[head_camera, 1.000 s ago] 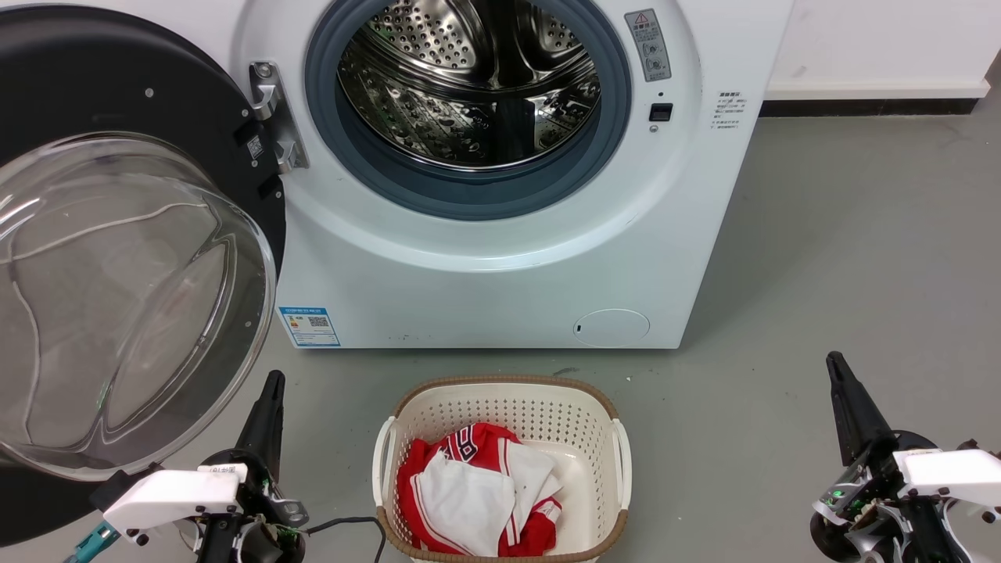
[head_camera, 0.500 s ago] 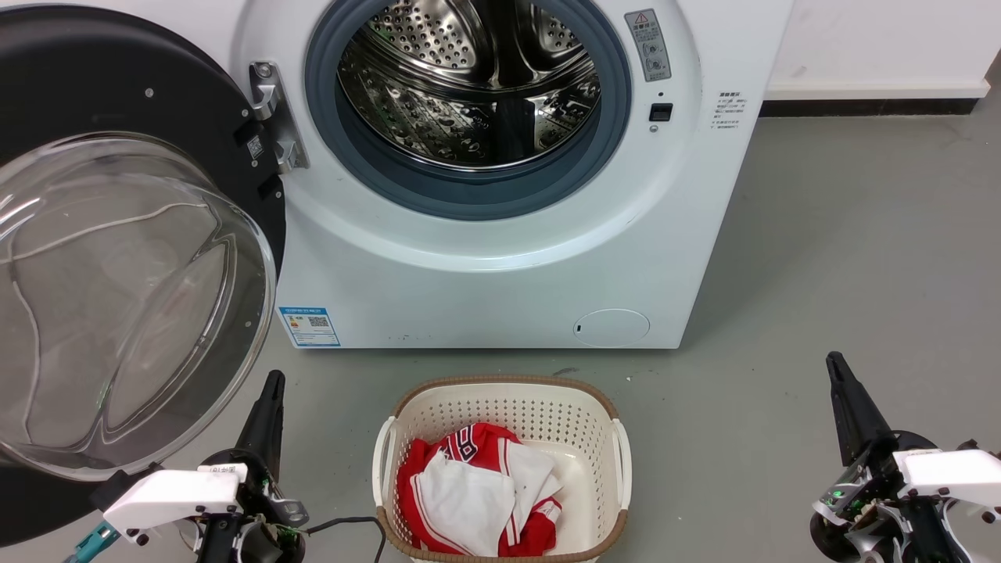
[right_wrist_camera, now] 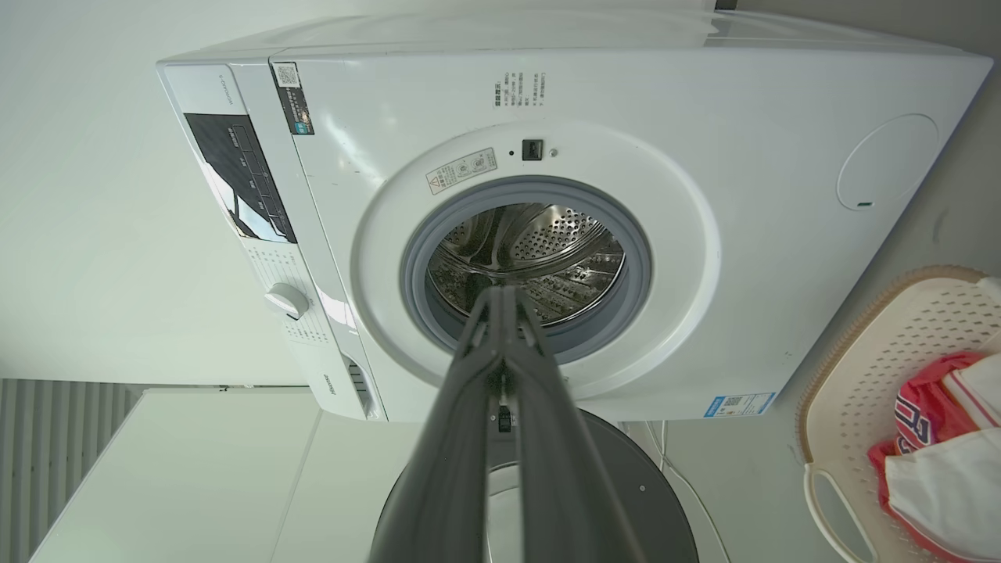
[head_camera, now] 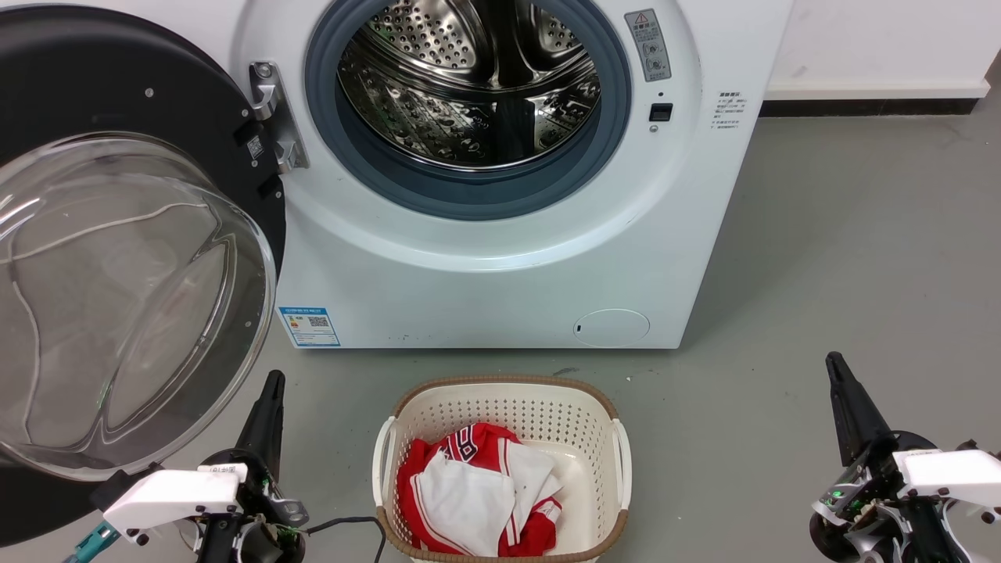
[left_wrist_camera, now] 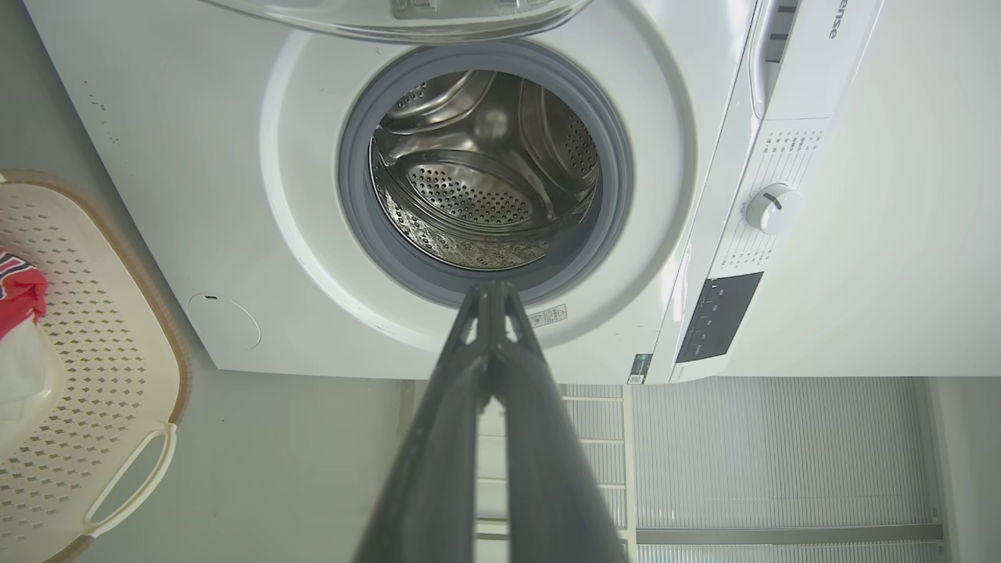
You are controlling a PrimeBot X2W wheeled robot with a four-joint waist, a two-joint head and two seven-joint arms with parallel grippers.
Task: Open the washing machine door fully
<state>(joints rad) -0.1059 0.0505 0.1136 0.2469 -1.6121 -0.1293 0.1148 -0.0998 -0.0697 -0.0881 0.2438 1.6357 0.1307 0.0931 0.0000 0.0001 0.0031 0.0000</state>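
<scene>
One washing machine [head_camera: 469, 297], grey floor [head_camera: 844, 258], white wall [head_camera: 876, 39].

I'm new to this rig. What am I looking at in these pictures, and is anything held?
It is a two-armed robot. One picture comes from its head, looking down at a white washer on a grey floor. Its door, black with a glass bowl, hangs open on the left, baring the steel drum. In front stands a basket of red and white clothes. The other two come from wrist cameras, each looking along its own dark fingers. The left gripper and right gripper are shut and hold nothing.
</scene>
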